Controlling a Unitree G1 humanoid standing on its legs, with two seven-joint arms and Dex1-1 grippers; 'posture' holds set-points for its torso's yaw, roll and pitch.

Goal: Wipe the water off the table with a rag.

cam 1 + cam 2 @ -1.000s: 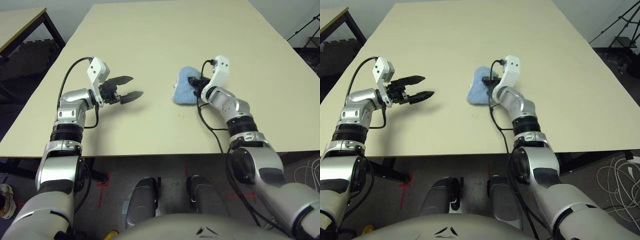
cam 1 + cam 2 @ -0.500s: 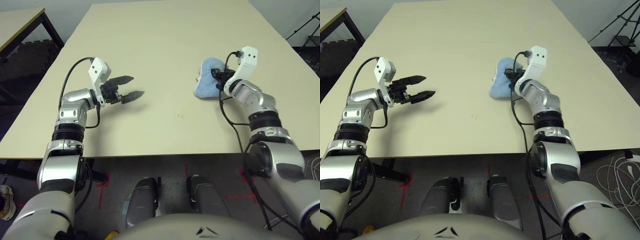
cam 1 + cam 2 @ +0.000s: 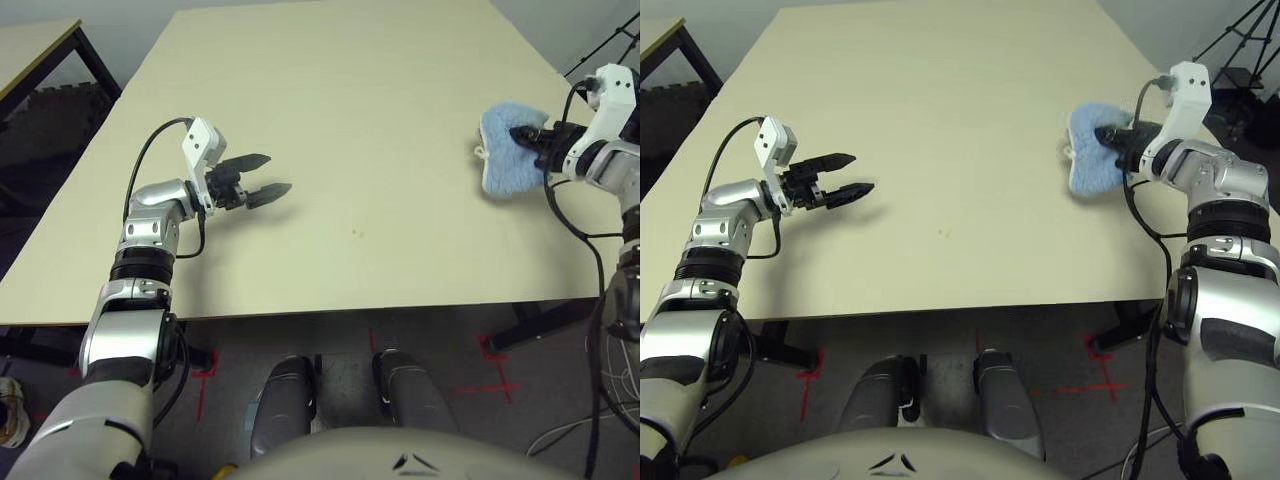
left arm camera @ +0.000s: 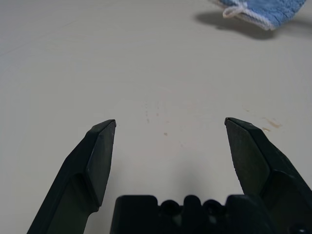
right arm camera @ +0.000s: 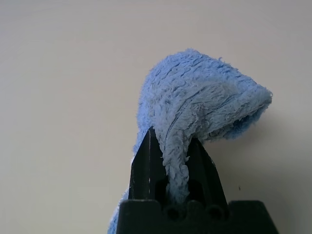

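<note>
The light blue rag [image 3: 508, 152] hangs pinched between the shut fingers of my right gripper [image 3: 522, 135], just above the table [image 3: 350, 90] near its right edge. In the right wrist view the rag [image 5: 200, 107] folds over the gripper [image 5: 170, 134]. My left gripper [image 3: 275, 172] stands open over the left side of the table, holding nothing. There are tiny amber specks [image 4: 165, 133] and a faint smear [image 4: 270, 123] on the table ahead of the open left gripper [image 4: 170, 121]; one speck [image 3: 353, 232] lies near the front middle.
A second table [image 3: 30, 50] stands at the far left. A black tripod [image 3: 1240, 40] is beyond the right edge. Cables [image 3: 1140, 460] and red tape marks [image 3: 495, 385] lie on the floor in front.
My right arm has carried the rag from the middle of the table out to its right edge. The left arm has stayed in place, still open.
</note>
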